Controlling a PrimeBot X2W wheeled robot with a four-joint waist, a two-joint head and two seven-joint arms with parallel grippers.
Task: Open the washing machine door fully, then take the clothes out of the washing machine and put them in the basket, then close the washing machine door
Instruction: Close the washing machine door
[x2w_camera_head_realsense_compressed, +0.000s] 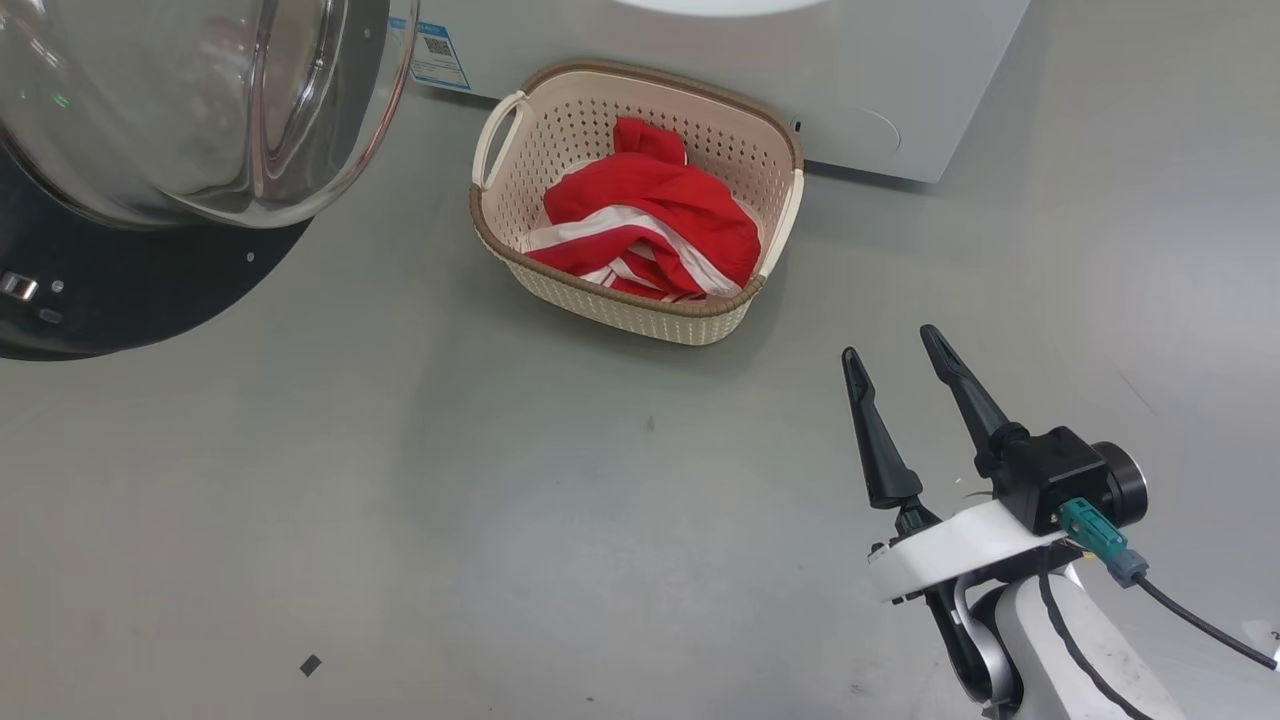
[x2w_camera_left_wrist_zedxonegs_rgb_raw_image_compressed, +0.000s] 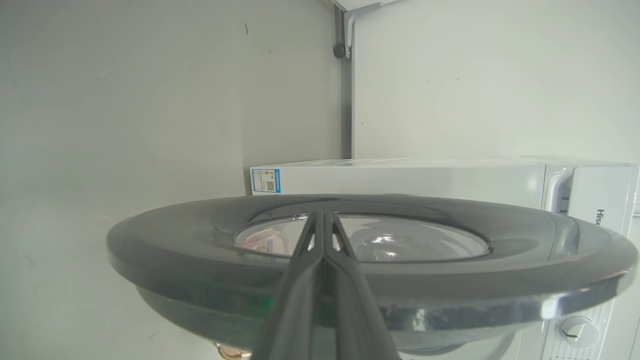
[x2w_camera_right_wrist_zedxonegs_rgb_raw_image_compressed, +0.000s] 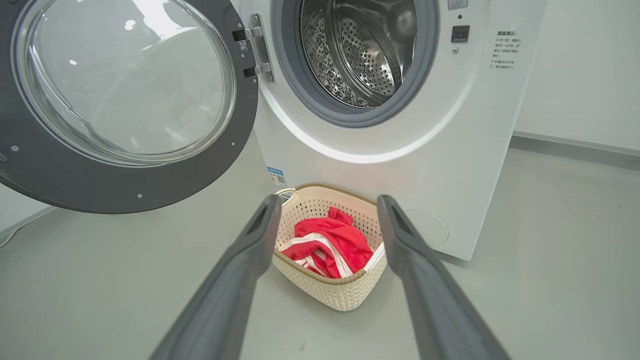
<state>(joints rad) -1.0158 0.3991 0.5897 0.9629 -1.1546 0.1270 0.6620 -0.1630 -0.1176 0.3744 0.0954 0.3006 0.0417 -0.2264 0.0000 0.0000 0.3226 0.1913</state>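
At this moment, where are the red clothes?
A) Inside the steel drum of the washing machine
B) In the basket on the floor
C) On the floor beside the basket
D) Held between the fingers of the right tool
B: the red clothes lie inside the basket, which stands on the floor in front of the machine, and the right tool is open and holds nothing.

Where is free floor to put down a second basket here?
Free: the wide floor between the door, the basket and the right gripper; also right of the basket. Tight: the gap between basket and washing machine.
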